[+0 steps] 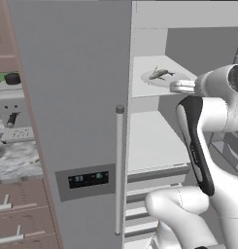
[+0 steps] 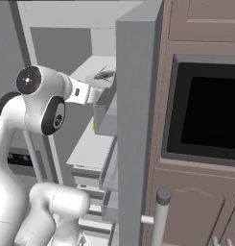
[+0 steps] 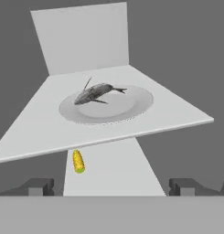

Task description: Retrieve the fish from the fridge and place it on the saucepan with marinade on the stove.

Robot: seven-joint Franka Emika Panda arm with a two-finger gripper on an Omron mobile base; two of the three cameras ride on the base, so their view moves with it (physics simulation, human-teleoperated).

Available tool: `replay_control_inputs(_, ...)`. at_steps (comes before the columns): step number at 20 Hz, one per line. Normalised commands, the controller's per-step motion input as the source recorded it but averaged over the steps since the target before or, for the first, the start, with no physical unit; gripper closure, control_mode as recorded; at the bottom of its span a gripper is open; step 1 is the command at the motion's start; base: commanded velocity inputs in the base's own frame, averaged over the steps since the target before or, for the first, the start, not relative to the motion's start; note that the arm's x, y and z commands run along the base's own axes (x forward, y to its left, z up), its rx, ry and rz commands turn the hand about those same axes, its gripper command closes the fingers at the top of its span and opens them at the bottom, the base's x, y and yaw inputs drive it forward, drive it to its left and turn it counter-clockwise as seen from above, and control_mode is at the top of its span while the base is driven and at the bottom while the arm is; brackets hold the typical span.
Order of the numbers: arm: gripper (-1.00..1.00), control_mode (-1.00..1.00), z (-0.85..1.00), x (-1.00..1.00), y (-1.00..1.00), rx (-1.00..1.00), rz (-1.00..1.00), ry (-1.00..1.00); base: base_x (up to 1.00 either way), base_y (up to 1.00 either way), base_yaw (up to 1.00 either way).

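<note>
Well, fridge standing open; fish lying on pale plate on upper shelf; gripper hovering in front, jaws spreading wide, holding nothing; fish looking light, stiff, probably slippery; gripping across mid-body seeming safest.

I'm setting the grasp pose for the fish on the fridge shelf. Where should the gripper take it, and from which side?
Probably mid-body, the fullest part of the fish, with the open gripper coming in from the shelf's open front and slightly above. The fish lies along the shallow plate, so the fingers should close across its narrow width, clear of the thin tail and fin.
</note>
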Motion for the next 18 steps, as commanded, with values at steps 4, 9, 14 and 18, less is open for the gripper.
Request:
replay_control_inputs(4, -1.00, -1.00, 0.25, 0.00, 0.00, 0.00, 0.00, -0.21, 0.00, 0.00, 0.00)
replay_control_inputs(9, -1.00, -1.00, 0.34, 0.03, 0.09, 0.00, -0.01, -0.04, 0.00, 0.00, 0.00)
replay_control_inputs(14, -1.00, -1.00, 0.27, 0.15, 0.07, 0.00, -0.02, 0.03, 0.00, 0.00, 0.00)
replay_control_inputs(18, -1.00, -1.00, 0.16, 0.24, 0.00, 0.00, 0.00, 0.15, 0.00, 0.00, 0.00)
